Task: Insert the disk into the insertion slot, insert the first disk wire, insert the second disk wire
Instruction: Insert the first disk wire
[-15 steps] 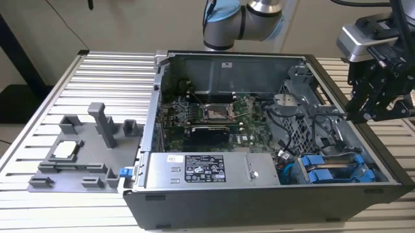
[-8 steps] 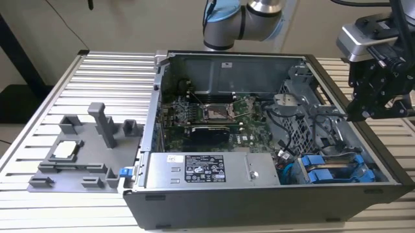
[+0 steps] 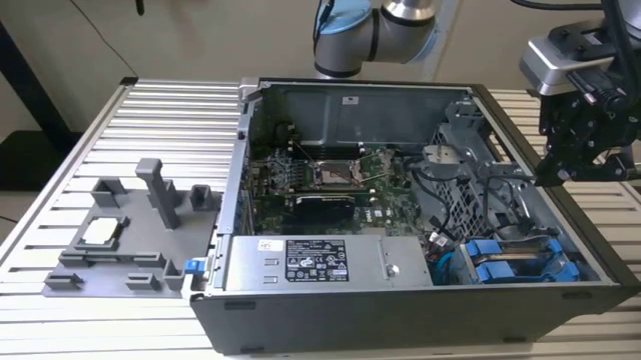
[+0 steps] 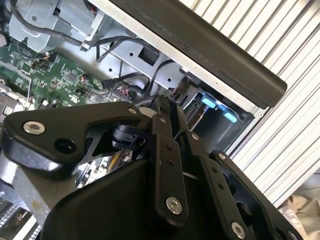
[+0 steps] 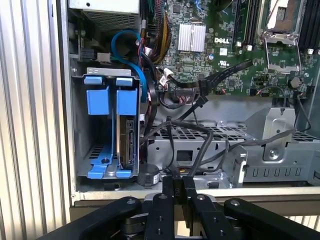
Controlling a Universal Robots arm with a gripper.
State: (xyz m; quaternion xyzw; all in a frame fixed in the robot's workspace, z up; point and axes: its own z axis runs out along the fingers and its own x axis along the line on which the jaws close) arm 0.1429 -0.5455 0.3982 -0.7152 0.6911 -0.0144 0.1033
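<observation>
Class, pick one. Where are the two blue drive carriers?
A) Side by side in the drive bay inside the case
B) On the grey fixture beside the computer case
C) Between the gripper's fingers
A: in the first wrist view both blue carriers stand side by side in the grey drive bay, and the gripper is apart from them.

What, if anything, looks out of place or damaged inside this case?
Nothing looks damaged or spilled. Loose black cables sprawl over the perforated cage beside the drive bay; untidy, not broken.
</observation>
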